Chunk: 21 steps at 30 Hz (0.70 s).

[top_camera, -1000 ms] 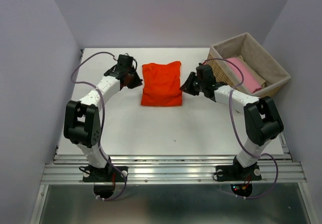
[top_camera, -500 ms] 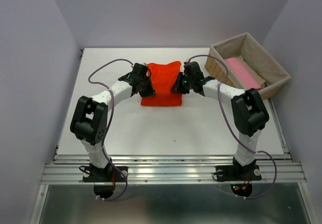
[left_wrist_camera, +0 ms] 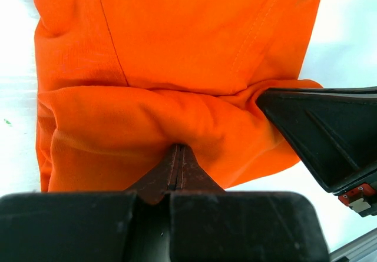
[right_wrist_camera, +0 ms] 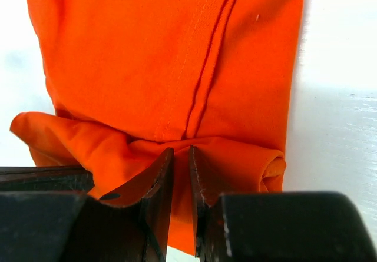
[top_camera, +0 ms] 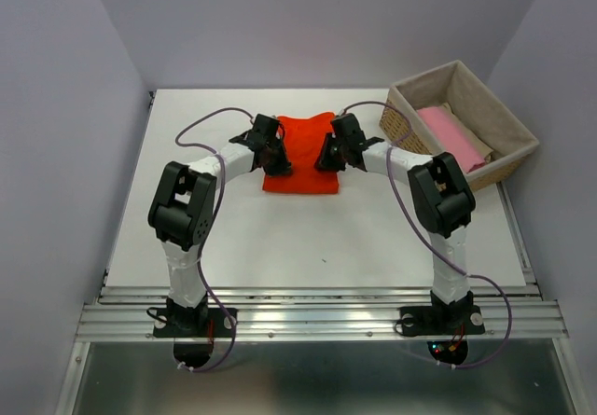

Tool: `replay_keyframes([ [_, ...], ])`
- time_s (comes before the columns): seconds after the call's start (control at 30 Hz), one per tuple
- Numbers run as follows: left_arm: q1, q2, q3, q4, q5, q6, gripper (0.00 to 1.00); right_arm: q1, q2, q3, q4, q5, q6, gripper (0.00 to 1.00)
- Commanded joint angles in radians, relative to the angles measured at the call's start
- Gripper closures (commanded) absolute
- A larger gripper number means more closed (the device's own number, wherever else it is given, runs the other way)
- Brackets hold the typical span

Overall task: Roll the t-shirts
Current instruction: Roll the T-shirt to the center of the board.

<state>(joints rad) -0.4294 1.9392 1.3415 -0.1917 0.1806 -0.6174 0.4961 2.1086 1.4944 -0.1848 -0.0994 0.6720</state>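
The bright orange-red t-shirt [top_camera: 300, 149] lies folded at the middle of the white table [top_camera: 280, 228]. My left gripper [top_camera: 279, 160] is at its left edge and my right gripper [top_camera: 327, 156] at its right edge, both near the shirt's front half. In the left wrist view the left gripper [left_wrist_camera: 178, 147] is shut, and the t-shirt [left_wrist_camera: 177, 50] puckers into a raised fold at its tips. The right gripper [right_wrist_camera: 181, 151] has its jaws nearly together, with a fold of the t-shirt [right_wrist_camera: 165, 56] pinched between them.
A wicker basket [top_camera: 403, 124] stands at the back right of the table and holds a pale pink t-shirt [top_camera: 448, 135] and a beige one [top_camera: 476, 140]. Purple cables loop over both arms. Grey walls close in the table on three sides.
Both grippers moved inward from beside the shirt onto its side edges and shut. The fabric at their tips has puckered and the shirt looks about as wide as before.
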Motion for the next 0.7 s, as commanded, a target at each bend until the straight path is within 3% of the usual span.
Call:
replay_keyframes([
  [0.0,0.006,-0.069,0.01,0.009,0.005,0.033,1.0,-0.005,-0.097,-0.019,0.022,0.043,-0.032,0.78],
  [0.27,0.032,-0.126,0.021,-0.04,-0.047,0.042,1.0,0.051,-0.214,-0.12,0.062,0.049,-0.025,0.78],
  [0.47,0.046,-0.109,-0.036,0.003,-0.101,0.028,1.0,0.076,-0.159,-0.154,0.111,0.047,0.014,0.78],
  [0.67,0.08,-0.053,-0.065,0.035,-0.099,0.034,1.0,0.076,-0.056,-0.04,0.081,0.095,0.0,0.78],
])
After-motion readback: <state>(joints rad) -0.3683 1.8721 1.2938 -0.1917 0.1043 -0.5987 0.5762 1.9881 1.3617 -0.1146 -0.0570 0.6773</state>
